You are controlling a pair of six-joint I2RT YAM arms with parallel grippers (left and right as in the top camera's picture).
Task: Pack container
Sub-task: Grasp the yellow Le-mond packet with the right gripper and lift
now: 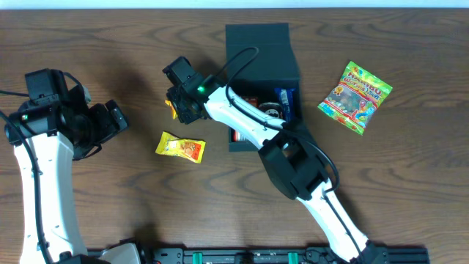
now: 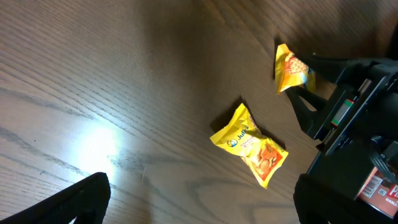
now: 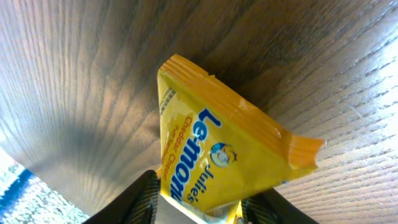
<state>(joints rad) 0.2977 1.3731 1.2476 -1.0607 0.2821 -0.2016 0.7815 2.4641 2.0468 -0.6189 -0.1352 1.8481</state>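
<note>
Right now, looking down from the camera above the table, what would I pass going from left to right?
left gripper → yellow snack packet lying on the table → container → colourful gummy bag. The right gripper overlaps the yellow packet's span, so it is left out.

Robot test bench: wood-grain table (image 1: 88, 44) with two mounted arms (image 1: 242, 121).

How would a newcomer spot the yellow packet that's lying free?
Start at the container, upper middle of the table, then look to its lower left, past the right end effector. The packet lies flat on bare wood, alone. Its yellow twin stands between that end effector's fingers, and the green bag lies right of the container.
</note>
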